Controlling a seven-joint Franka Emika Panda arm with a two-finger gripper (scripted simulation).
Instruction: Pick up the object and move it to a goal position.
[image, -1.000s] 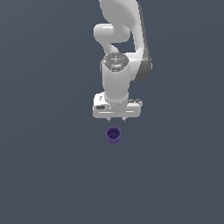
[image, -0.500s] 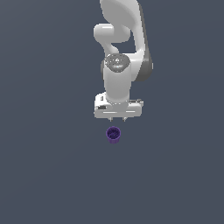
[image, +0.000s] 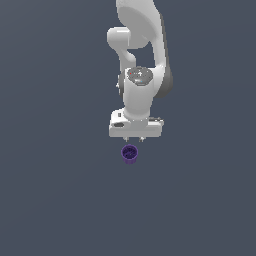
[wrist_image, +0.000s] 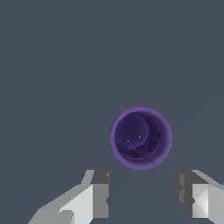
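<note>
Purple cup (image: 130, 154) beyond spread claw (image: 135, 140)

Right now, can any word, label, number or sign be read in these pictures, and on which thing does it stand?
None can be read.
Purple cup: no text, only small pale specks inside.
Claw and white arm: no legible label; one tiny reddish mark, too small to read.

A bare simulated test space, not a real room: flat, featureless dark grey-blue ground (image: 55, 200) fills both views, with smooth, computer-rendered surfaces throughout.
</note>
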